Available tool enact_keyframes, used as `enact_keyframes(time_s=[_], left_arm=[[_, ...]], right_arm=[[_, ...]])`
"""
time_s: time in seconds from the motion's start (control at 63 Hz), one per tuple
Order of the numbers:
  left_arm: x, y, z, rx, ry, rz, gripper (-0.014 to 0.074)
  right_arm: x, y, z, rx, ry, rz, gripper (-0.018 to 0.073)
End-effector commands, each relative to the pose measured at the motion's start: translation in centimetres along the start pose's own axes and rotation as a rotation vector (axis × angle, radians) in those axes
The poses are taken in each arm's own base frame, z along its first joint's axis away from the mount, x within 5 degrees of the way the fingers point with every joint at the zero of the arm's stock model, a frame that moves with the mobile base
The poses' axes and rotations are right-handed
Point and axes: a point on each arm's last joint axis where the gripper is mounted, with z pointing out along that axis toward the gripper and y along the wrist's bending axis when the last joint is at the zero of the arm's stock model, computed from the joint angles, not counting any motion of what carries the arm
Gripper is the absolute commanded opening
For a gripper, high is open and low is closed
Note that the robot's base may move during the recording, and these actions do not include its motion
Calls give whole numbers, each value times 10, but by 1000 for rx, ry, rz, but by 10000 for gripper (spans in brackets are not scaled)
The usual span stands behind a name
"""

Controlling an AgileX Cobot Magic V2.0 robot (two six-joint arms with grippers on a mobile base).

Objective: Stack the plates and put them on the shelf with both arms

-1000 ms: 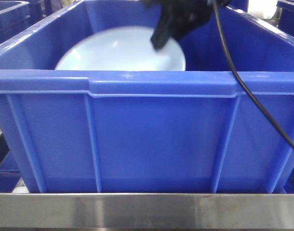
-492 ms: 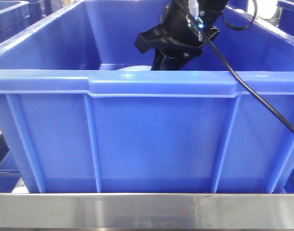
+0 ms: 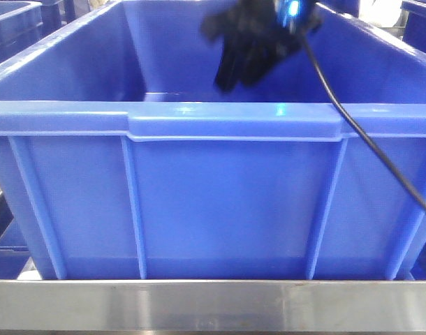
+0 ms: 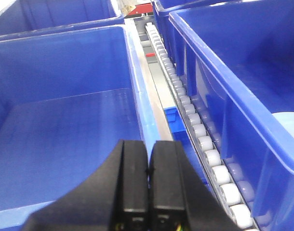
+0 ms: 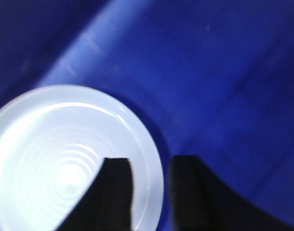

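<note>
Right gripper [image 5: 149, 192] low in the wrist view, jaws apart and empty, the gap sitting right over the near rim of a white plate [image 5: 65, 163] — one finger above the plate's inside, the other past its edge over blue crate [image 5: 224, 72] floor. Plate fills the lower left of that frame, lying flat in the crate. Looks stiff, glazed, slick and breakable, so the low upturned rim is the place to pinch, squarely and gently. Left gripper [image 4: 148, 187] at bottom centre of its view, fingers pressed together holding nothing, hovering over the wall between two crates; a sliver of a plate [image 4: 289, 126] shows at the right edge — shelf front band [image 3: 213, 303] runs along the bottom of the front view
</note>
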Motion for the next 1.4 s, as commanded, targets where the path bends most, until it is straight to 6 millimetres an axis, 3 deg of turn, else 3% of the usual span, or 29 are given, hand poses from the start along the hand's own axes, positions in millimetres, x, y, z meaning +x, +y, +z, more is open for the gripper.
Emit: enact_keyframes(time_s=[0.0, 0.048, 0.349, 0.619, 0.826, 1.128, 1.255, 1.382], left_arm=[[-15, 2, -1, -12, -93, -10, 84], [-15, 2, -1, -12, -93, -10, 84], [-15, 2, -1, -12, -93, -10, 84], [-15, 2, -1, -12, -93, -10, 84], [-15, 2, -1, -12, -93, -10, 84], [-15, 2, -1, -12, -93, -10, 84], [-15, 2, -1, -12, -93, -10, 84], [-15, 2, -1, -12, -93, -10, 84]], right_arm=[[-18, 1, -50, 33, -168, -1, 109], [-15, 2, -58, 39, -189, -2, 40], [30, 14, -125, 98, -426, 19, 58], [103, 30, -184, 145, -613, 16, 58], [164, 43, -217, 167, -754, 7, 58], [242, 57, -236, 154, -944, 31, 58], [260, 60, -233, 153, -983, 32, 58], [265, 60, -230, 153, -989, 31, 58]])
